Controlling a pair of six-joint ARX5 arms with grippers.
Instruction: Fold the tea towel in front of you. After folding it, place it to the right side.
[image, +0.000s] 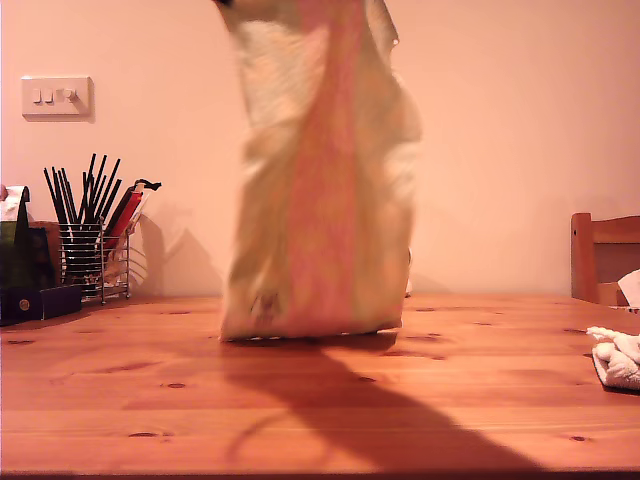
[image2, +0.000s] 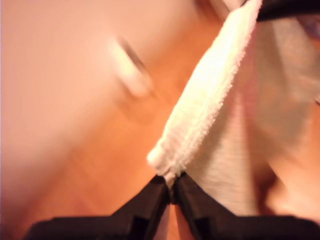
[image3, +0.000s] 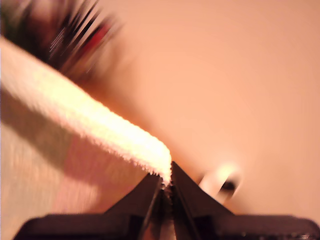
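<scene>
A home dining room: a knotty pine table, a wooden chair against a plain wall, a light switch, and a wire caddy holding dark chopsticks.

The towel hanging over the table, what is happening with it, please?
My first gripper and my second gripper each pinch an edge of the tea towel. It hangs lifted above the wooden table, with its lower edge about at the tabletop. It is not folded yet.
</scene>
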